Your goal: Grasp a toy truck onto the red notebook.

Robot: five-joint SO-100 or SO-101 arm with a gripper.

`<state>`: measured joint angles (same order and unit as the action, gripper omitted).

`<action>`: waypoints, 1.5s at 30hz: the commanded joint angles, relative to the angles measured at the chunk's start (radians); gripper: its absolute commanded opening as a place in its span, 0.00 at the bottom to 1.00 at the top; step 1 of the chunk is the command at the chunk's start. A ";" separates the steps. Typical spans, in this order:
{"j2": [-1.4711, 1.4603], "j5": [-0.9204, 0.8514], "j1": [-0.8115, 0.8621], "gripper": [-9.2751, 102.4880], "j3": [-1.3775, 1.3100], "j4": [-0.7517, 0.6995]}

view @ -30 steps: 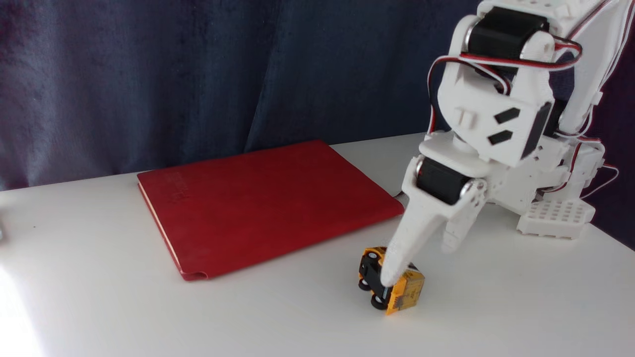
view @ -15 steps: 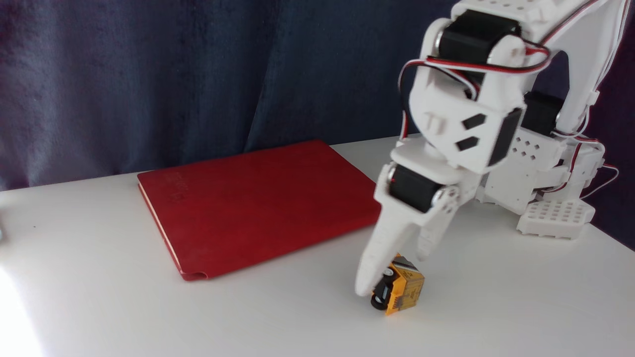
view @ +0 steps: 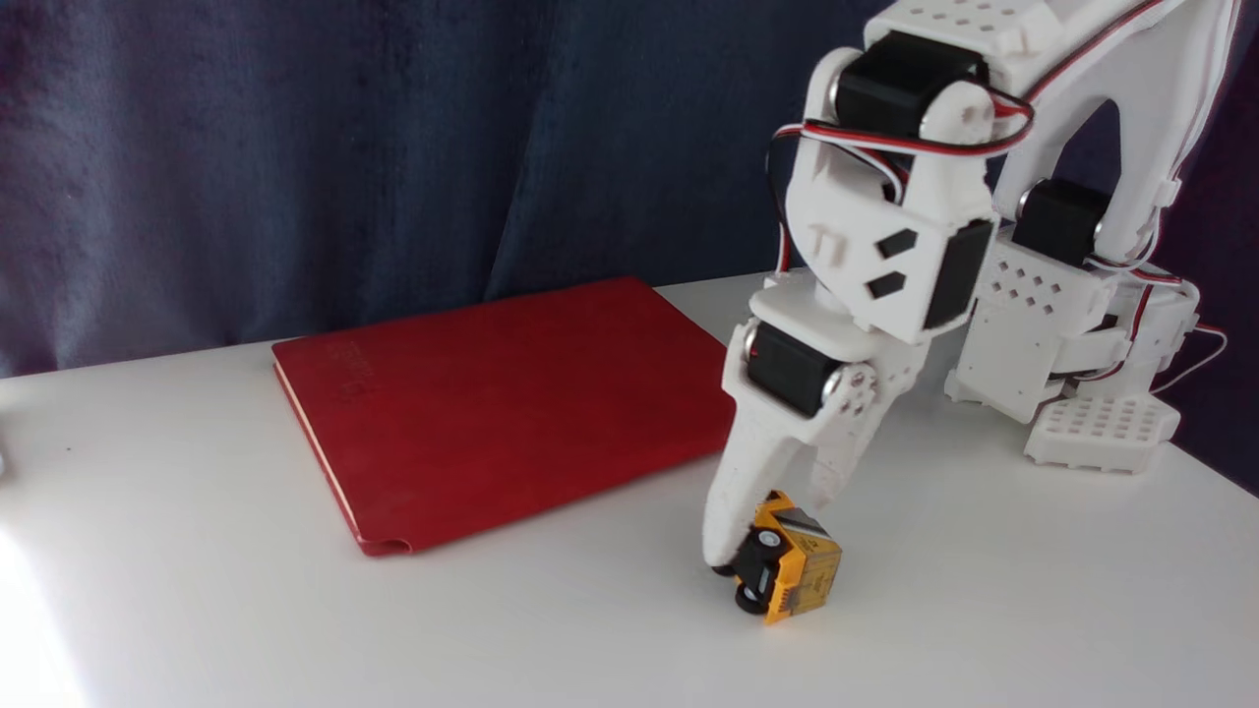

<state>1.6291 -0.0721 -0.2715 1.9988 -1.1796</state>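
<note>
Orange-yellow boxy toy truck [view: 787,565]: tiny, black underside, black wheels with white hubs. Position: tipped onto its side on the white tabletop [view: 197,590], wheels facing left in the fixed view, near the front right corner of the notebook but clear of it. Not on the target.

Dark red soft-cover notebook [view: 502,403]: large, flat, rectangular, cream page edge along the near left side. Lies flat toward the back of the table, cover bare, apparently left free to receive the truck.

White printed two-finger gripper [view: 772,531]: pointed steeply downward, one long finger [view: 733,516] beside the wheel side of the truck, the shorter finger over its upper edge. The fingers straddle the truck; whether they are actually clamped on it cannot be told. Judged purpose of the pose: bracketing the toy across its narrow width for a lift.

White arm base [view: 1102,428]: stands right rear, well apart from the truck.

Dark blue curtain [view: 295,147]: backdrop behind the table.
</note>
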 commanded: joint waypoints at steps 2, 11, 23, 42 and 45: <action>0.049 0.008 -0.017 0.31 0.009 0.005; 0.037 0.015 -0.077 0.30 -0.012 -0.005; 0.049 -0.014 -0.075 0.21 0.009 -0.009; 0.319 -0.098 -0.052 0.13 0.011 -0.218; 0.468 -0.115 -0.051 0.13 -0.035 -0.322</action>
<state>1.9911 -0.1779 -0.3221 2.0249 -1.4281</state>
